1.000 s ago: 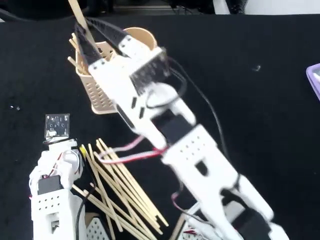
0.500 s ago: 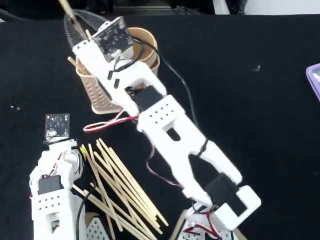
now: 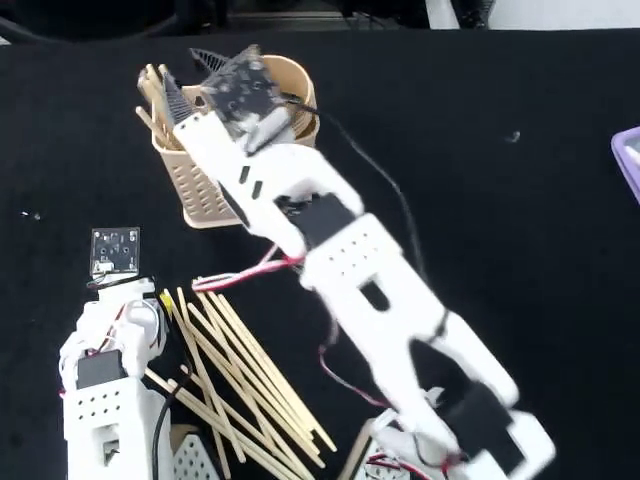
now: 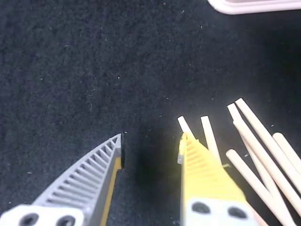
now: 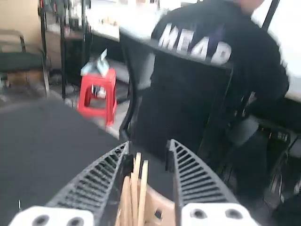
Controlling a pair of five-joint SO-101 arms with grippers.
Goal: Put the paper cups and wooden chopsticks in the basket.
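Observation:
A beige perforated basket (image 3: 195, 190) stands at the far left of the black table, with a paper cup (image 3: 295, 80) nested in it and several wooden chopsticks (image 3: 150, 85) leaning at its left rim. My right gripper (image 3: 195, 78) hovers over the basket's mouth, open. In the right wrist view the chopsticks' (image 5: 137, 186) tips stand loose between its spread fingers (image 5: 148, 148), above the basket's rim (image 5: 157, 207). A pile of chopsticks (image 3: 240, 390) lies on the table near the front. My left gripper (image 4: 150, 141) is open just above the cloth, beside those chopsticks' ends (image 4: 254, 141).
A purple object (image 3: 628, 160) pokes in at the table's right edge. A white object's edge (image 4: 254, 4) lies beyond the left gripper. The left arm's body (image 3: 100, 390) stands at the front left, beside the pile.
The chopstick that stuck up above the right gripper has gone down into the basket among the others. The right arm swung and turned over the basket. The left arm kept still.

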